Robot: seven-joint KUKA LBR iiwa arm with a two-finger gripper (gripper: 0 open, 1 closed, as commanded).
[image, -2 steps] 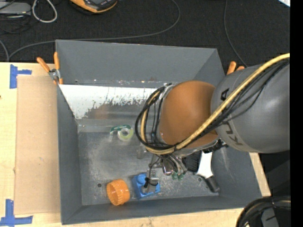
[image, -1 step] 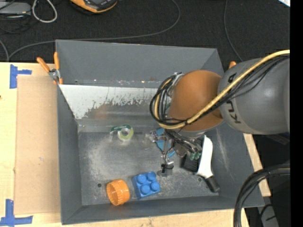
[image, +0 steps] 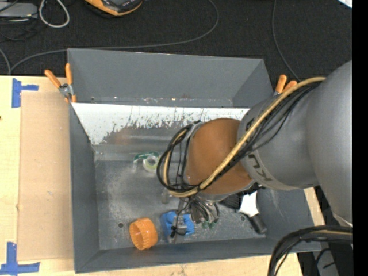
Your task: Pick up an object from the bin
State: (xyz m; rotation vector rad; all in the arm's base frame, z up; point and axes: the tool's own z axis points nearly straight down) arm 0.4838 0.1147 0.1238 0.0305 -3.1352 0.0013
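Note:
My gripper hangs low over the front middle of the bin, mostly hidden under the arm's orange cover. Right at its lower left lies a small blue thing with a dark part on it, touching or almost touching the gripper. I cannot tell whether the gripper has hold of it. An orange round cap-like thing lies on the floor just left of the blue one.
A small pale green and white roll lies toward the back left of the floor. A black and white thing with a dark handle sits at the front right, partly under the arm. The arm and its cables cover the bin's right half.

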